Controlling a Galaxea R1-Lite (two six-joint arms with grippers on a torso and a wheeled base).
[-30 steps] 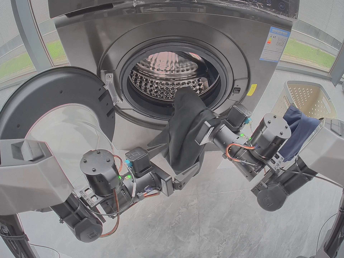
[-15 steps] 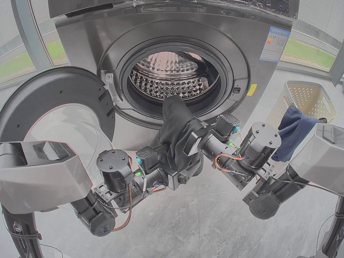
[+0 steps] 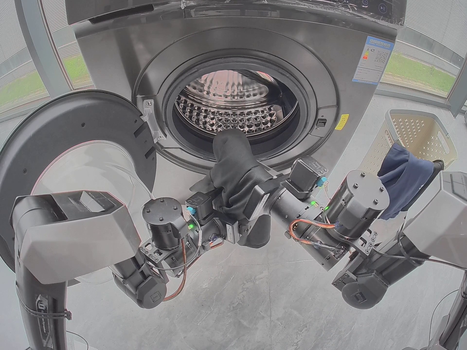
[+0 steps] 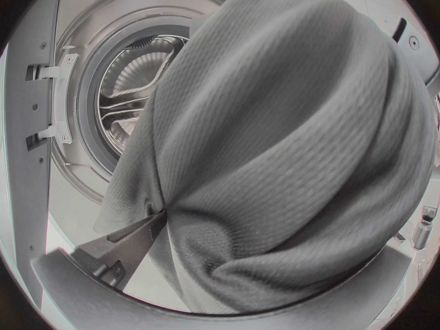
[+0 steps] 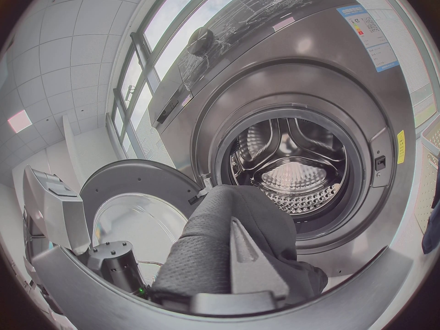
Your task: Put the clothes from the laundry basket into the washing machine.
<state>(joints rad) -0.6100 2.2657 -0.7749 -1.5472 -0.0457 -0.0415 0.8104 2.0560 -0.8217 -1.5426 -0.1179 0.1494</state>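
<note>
I have the black garment [image 3: 232, 168] draped over both grippers just in front of the washing machine [image 3: 112, 59]. Its top reaches the lower lip of the open drum [image 3: 228, 108], not yet inside. My right gripper [image 5: 231, 237] is clamped on the garment. My left gripper [image 3: 233, 228] sits under the cloth, so I cannot tell how its jaws stand. A blue garment [image 3: 404, 175] hangs over the laundry basket [image 3: 423, 130] rim.

Ahead stands the washing machine [image 3: 233, 40], its door [image 3: 73, 137] swung open leftward, the basket [image 3: 423, 132] on the floor [image 3: 253, 307] to its right with a garment [image 3: 404, 176] over the rim, and a cloth [image 3: 233, 171] before the drum [image 3: 228, 108].
</note>
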